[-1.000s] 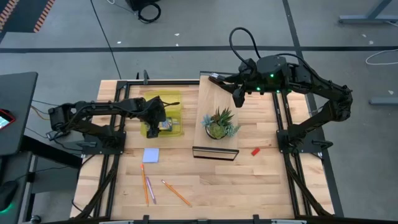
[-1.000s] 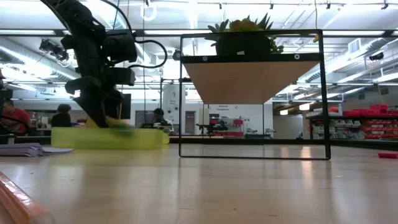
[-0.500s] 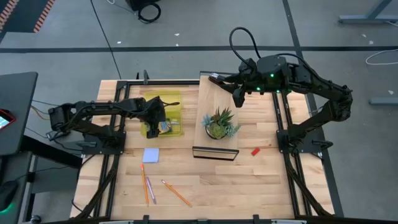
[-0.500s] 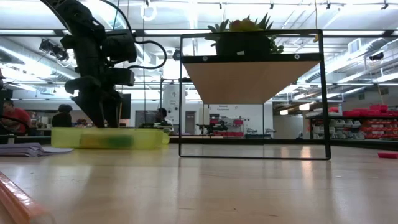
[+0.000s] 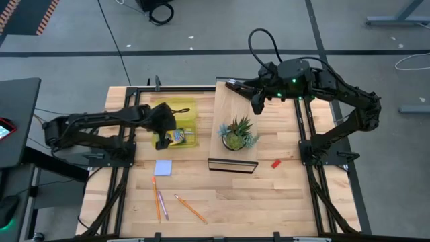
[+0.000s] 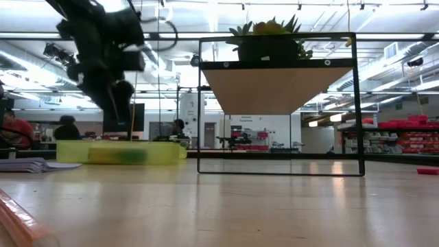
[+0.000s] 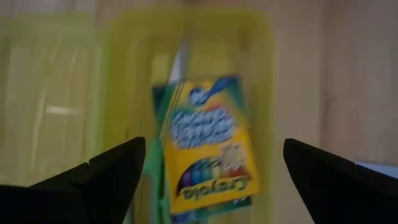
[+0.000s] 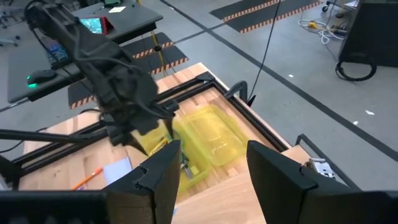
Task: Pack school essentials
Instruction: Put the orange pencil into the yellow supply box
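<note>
Hovering wide open and empty over the yellow case (image 5: pixel 180 125), the left gripper (image 7: pixel 211 171) has the crayon box (image 7: pixel 208 143) lying in it just below, so next comes the blue pad (image 5: pixel 162 167) nearby, while the right gripper (image 8: pixel 208 168) waits part open over the shelf's back end, behind the plant (image 5: pixel 236 133).

1. Yellow-and-green cardboard crayon box (image 5: pixel 178 136) lies in translucent yellow plastic tray (image 5: pixel 189 111), table's left half.
2. Pale blue square pad (image 5: pixel 162 167) sits nearer the front edge than the tray; thin orange and pink pencils (image 5: pixel 158 199) nearer still.
3. Green spiky potted plant (image 5: pixel 236 134) stands right of tray.
4. Tiny red block (image 5: pixel 275 163) lies right of plant.
</note>
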